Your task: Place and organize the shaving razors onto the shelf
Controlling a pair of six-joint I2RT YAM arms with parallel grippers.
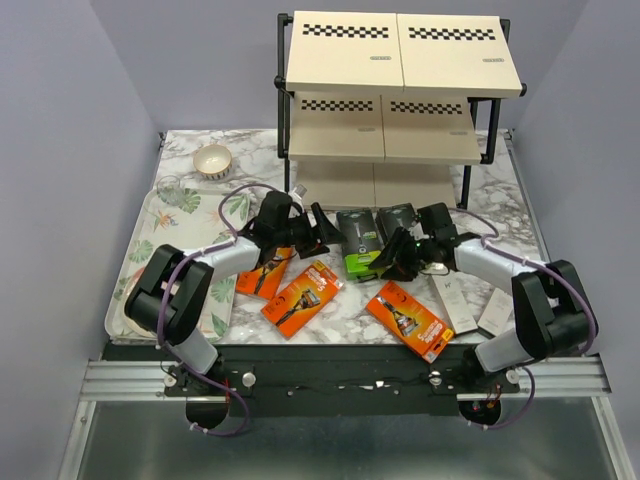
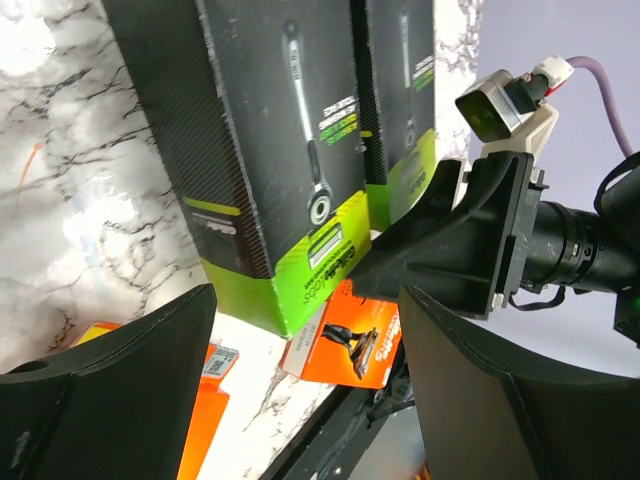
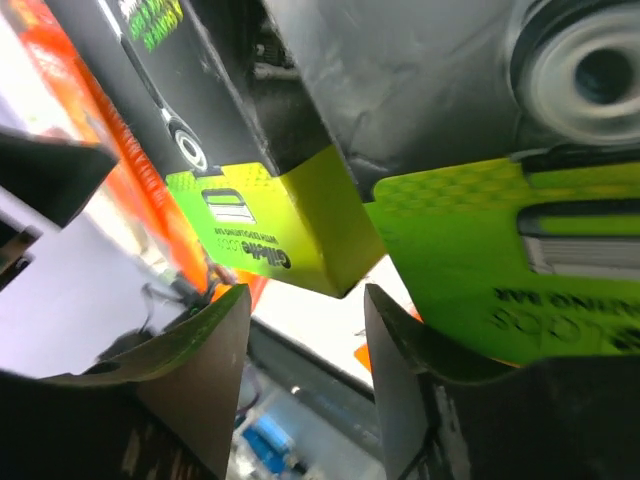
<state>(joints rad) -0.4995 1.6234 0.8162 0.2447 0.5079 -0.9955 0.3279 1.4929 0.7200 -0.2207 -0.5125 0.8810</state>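
Two black razor packs with lime-green ends lie side by side mid-table in front of the shelf, whose boards are bare. Three orange packs and two white boxes lie nearer the front. My left gripper is open and empty, just left of the black packs. My right gripper is open at their green ends; one green corner sits just beyond its gap. The left gripper's gap frames an orange pack.
A floral tray fills the left side of the table, under the left arm. A small bowl and a glass stand at the back left. The right arm's gripper is close to my left fingers.
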